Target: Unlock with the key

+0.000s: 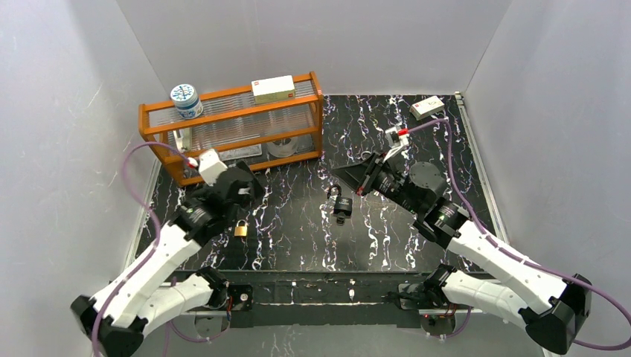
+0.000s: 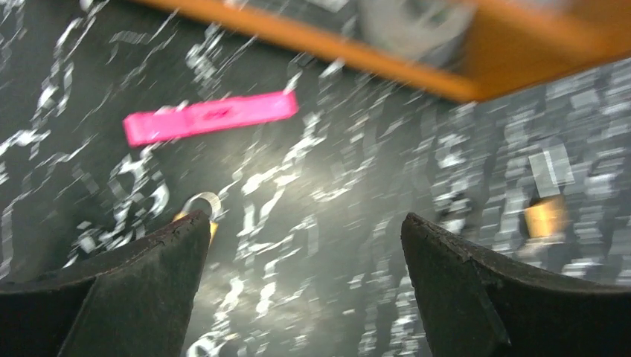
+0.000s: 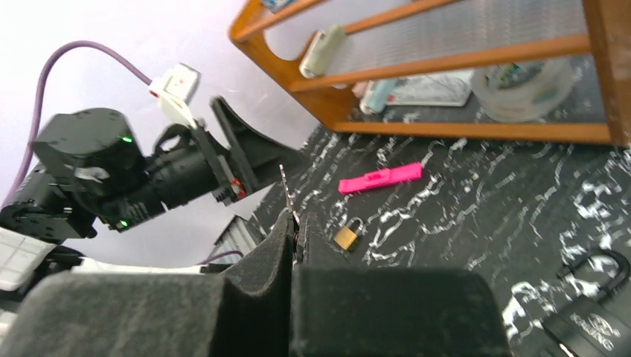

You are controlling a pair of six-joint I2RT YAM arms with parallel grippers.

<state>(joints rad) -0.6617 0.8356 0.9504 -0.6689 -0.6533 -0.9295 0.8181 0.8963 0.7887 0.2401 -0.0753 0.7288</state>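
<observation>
A small brass padlock [image 1: 241, 229] lies on the black marbled table, seen also in the right wrist view [image 3: 346, 236]; its shackle [image 2: 202, 202] peeks out behind my left finger. A larger black padlock [image 1: 341, 205] lies mid-table, at the lower right in the right wrist view [image 3: 588, 316]. My right gripper [image 1: 338, 171] [image 3: 296, 223] is shut on a thin key [image 3: 286, 187], whose blade sticks out past the fingertips; it hovers just behind the black padlock. My left gripper [image 1: 245, 190] [image 2: 305, 222] stands wide open above the table with nothing between its fingers.
An orange wooden rack [image 1: 231, 126] stands at the back left, with a round tin [image 1: 185, 100] and a small box [image 1: 273, 88] on top. A pink flat piece [image 2: 212, 117] [image 3: 379, 178] lies in front of it. A white box [image 1: 426, 108] sits at the back right.
</observation>
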